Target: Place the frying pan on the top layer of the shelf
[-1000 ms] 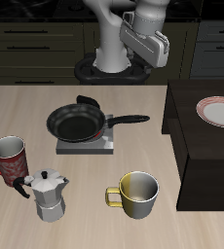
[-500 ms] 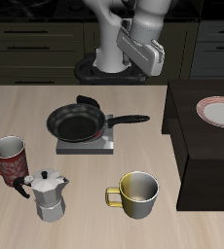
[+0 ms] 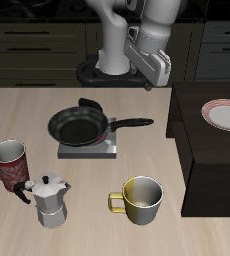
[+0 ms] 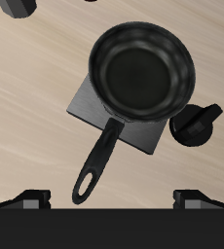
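My tool (image 3: 150, 62) hangs high behind the frying pan (image 3: 78, 126), fingers spread, holding nothing; handle (image 4: 97, 161) points toward the shelf (image 3: 209, 150), graspable.

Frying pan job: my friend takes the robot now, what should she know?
Gripper: up in the air behind the frying pan, holding nothing; open, going by the wrist view, where its fingertips sit wide apart.
The pan sits on a small grey square stand on the table, handle pointing toward the shelf.
The shelf top already has a plate on it.
Done: nothing grasped yet.
Left: go down, grab the handle, lift the pan, set it on the shelf top, probably beside the plate.
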Tool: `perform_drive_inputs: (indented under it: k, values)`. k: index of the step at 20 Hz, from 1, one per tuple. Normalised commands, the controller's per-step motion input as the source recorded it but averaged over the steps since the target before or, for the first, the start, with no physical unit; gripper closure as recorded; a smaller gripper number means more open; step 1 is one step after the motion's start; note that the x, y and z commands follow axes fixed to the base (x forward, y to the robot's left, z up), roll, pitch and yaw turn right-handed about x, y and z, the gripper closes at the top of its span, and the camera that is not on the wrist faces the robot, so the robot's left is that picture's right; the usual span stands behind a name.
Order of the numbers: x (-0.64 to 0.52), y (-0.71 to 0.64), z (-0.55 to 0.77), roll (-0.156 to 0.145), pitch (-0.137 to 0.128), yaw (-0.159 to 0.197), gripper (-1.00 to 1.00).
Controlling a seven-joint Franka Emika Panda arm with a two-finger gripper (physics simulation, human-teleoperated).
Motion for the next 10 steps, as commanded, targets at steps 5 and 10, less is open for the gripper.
perform_drive_inputs:
  k: [5,10]
  values:
    - [0.04,-0.11,-0.17,-0.016,-0.016,-0.057,-1.00]
    - [0.06,-0.02,-0.22,-0.003,0.019,-0.021,-1.00]
